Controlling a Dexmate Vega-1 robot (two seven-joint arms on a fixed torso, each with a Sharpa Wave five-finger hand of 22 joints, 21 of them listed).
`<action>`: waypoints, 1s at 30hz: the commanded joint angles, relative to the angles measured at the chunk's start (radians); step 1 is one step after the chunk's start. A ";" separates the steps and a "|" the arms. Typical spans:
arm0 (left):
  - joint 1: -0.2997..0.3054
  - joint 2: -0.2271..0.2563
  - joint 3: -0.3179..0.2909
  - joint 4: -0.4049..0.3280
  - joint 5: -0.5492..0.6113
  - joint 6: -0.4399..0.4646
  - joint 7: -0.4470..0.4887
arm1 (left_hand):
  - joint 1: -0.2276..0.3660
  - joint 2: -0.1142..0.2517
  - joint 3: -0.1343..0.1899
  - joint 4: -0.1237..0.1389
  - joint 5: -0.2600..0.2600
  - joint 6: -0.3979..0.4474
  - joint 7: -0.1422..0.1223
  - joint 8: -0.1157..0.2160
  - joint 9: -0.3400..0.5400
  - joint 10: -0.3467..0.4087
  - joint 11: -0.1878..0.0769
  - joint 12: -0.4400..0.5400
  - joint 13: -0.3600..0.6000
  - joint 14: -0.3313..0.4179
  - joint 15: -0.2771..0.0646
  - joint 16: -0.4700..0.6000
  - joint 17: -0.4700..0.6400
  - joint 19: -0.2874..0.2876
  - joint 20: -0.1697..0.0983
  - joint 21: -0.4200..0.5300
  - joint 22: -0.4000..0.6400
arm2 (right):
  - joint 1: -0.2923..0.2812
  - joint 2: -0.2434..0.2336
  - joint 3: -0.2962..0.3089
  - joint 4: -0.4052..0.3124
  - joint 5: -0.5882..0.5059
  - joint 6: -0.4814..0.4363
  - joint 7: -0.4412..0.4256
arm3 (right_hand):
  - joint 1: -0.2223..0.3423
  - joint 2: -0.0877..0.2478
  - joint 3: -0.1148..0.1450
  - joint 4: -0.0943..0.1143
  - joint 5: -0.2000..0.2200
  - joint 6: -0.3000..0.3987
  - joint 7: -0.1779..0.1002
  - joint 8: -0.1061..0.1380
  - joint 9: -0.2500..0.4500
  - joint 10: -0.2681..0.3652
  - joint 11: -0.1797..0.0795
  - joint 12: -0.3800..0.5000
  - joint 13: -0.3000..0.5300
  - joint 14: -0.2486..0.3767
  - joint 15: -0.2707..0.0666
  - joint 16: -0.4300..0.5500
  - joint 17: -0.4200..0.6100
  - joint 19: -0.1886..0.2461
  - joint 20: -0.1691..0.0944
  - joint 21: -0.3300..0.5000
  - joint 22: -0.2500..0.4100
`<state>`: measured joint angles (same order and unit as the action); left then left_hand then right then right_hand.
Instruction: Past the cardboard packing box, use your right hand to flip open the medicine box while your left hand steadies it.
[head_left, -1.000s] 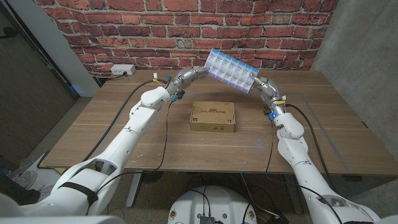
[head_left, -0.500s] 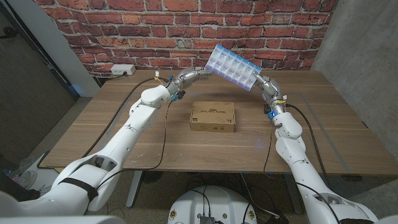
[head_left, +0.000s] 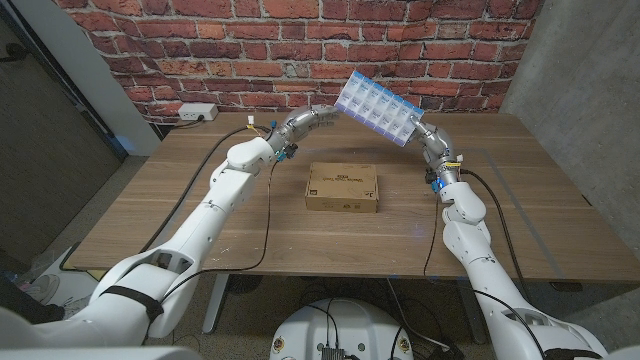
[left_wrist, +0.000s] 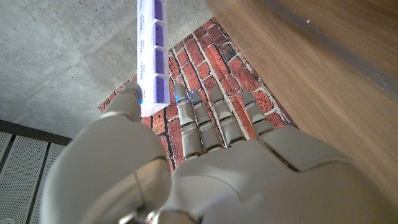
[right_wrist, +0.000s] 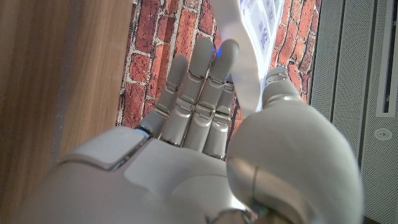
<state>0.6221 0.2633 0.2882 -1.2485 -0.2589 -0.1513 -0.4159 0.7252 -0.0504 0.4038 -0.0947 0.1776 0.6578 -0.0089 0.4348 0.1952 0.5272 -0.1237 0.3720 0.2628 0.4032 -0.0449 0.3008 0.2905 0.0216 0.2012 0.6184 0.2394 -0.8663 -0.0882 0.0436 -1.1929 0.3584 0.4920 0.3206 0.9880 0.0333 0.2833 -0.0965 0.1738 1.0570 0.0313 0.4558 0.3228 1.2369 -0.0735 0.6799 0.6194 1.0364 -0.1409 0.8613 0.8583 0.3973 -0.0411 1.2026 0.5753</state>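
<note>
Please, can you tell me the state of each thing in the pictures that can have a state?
medicine box: lifted off the table, tilted, held at the right end; lids look closed.
cardboard packing box: closed, flat on the table.
left hand: part open at the box's left end.
right hand: pinches the box's right end.

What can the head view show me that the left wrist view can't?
Head view alone: the cardboard box lying flat on the table, the right hand at the pill box's lower end, a power strip at the table's far edge, and the pill box tilted in the air between both hands.

Left wrist view alone: a close look at the left hand part open at the pill box's end, with purple compartments seen edge-on.

Both: the pill box, the left hand, the brick wall and the wooden table.
</note>
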 joint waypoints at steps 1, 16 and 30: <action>0.025 -0.027 -0.026 -0.009 0.000 -0.007 0.070 | 0.054 0.039 0.041 -0.017 0.004 0.066 -0.010 0.018 0.001 0.058 -0.016 0.006 0.002 0.050 -0.105 0.019 0.000 0.027 0.001 0.022 -0.001 | 0.007 0.010 0.024 0.018 0.028 0.020 0.003 | 0.088 0.097 0.090 -0.042 0.003 0.033 -0.026 0.007 0.006 0.003 -0.005 -0.007 0.002 0.036 -0.083 -0.003 0.004 -0.005 -0.049 0.014 -0.002; -0.002 -0.030 -0.007 0.002 0.018 0.021 0.053 | 0.017 -0.024 0.009 -0.014 0.002 0.020 0.000 -0.016 0.001 0.035 -0.003 -0.027 0.001 0.032 -0.081 0.003 -0.003 0.021 0.010 0.029 -0.005 | 0.030 0.000 0.005 0.043 0.012 0.022 0.030 | 0.085 0.098 0.090 -0.042 0.003 0.034 -0.023 0.004 0.008 0.002 -0.001 -0.012 0.007 0.036 -0.084 -0.007 0.010 -0.014 -0.052 0.035 -0.020; -0.002 -0.045 -0.011 0.003 0.020 0.017 0.070 | 0.050 0.002 0.031 -0.023 0.007 0.067 -0.005 -0.004 0.002 0.072 -0.013 -0.023 0.004 0.060 -0.100 0.011 0.000 0.026 0.010 0.037 -0.004 | 0.038 -0.008 -0.010 0.057 0.001 0.018 0.049 | 0.081 0.098 0.089 -0.042 0.003 0.037 -0.023 0.000 0.007 0.007 0.001 -0.016 0.011 0.038 -0.083 -0.011 0.011 -0.021 -0.051 0.054 -0.041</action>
<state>0.6241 0.2270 0.2765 -1.2486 -0.2423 -0.1348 -0.3520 0.7618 -0.0537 0.4265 -0.1188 0.1815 0.7149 -0.0126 0.4256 0.1953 0.5896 -0.1331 0.3471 0.2627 0.4514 -0.0461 0.3095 0.2859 0.0459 0.2113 0.6511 0.2324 -0.8358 -0.0899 0.0458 -1.1464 0.3703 0.5123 0.3551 0.9833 0.0380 0.2833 -0.0965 0.1693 1.0597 0.0340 0.4553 0.3271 1.2382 -0.0715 0.6678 0.6317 1.0436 -0.1409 0.8509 0.8686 0.3830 -0.0446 1.2505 0.5362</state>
